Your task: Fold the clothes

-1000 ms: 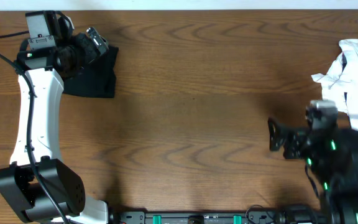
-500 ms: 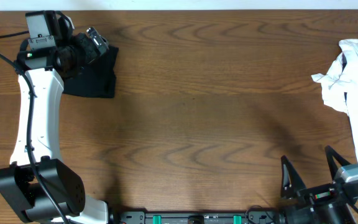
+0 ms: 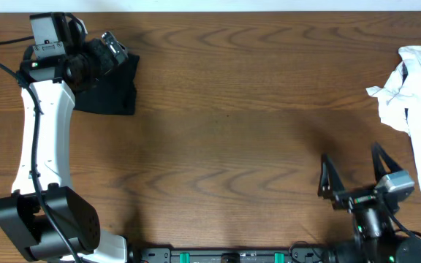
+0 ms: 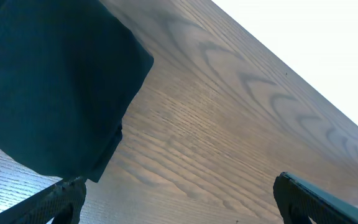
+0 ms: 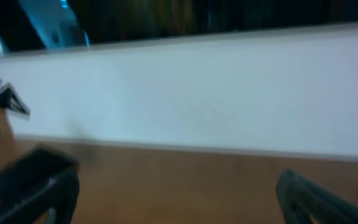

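Brown wood table (image 3: 225, 117) under both arms. Left gripper (image 3: 112, 50) is spread wide at the far left corner, holding nothing, right over the black T-shirt (image 3: 115, 91), which lies as a compact bundle. Right gripper (image 3: 353, 172) gapes wide too, empty above bare wood at the near edge. White garment (image 3: 415, 80) lies far right.

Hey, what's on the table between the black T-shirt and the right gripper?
Nothing. The overhead view shows only bare wooden table between the black T-shirt at the far left and the right gripper at the near right.
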`<state>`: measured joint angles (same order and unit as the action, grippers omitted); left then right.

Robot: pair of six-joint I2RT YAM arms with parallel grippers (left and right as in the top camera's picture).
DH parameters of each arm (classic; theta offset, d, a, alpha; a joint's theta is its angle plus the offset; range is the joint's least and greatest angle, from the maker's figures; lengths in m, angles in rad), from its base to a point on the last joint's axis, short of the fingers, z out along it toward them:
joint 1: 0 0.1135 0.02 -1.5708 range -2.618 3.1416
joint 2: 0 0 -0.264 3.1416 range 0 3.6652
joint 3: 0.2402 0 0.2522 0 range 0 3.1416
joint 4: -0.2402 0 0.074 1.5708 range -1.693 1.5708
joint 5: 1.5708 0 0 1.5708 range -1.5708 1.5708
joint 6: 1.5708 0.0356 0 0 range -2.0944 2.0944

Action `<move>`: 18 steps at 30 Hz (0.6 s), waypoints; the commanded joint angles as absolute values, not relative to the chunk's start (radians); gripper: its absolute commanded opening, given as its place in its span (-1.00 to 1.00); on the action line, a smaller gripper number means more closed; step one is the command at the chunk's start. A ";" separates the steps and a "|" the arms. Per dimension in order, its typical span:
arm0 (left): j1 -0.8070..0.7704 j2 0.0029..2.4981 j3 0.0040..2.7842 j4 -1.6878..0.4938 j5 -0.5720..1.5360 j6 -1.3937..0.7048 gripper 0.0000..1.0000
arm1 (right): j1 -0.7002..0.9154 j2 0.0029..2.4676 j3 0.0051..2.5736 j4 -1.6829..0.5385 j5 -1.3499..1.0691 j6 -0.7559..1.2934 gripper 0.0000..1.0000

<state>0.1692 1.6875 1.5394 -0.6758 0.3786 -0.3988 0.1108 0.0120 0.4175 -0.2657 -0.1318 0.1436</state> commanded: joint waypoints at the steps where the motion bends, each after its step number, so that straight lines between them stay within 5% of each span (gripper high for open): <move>1: 0.173 1.691 1.543 -0.676 0.381 -0.398 0.96 | 0.119 0.006 0.292 -0.105 -0.101 0.141 0.99; 8: 0.173 1.691 1.543 -0.676 0.381 -0.398 0.96 | 0.119 0.006 0.129 0.155 -0.081 0.142 0.99; 18: 0.173 1.691 1.543 -0.676 0.381 -0.398 0.96 | 0.119 0.006 0.017 0.168 -0.048 0.141 0.99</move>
<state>0.1692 1.6875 1.5394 -0.6758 0.3786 -0.3988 0.1108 0.0120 0.0513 0.1680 -0.0681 0.1448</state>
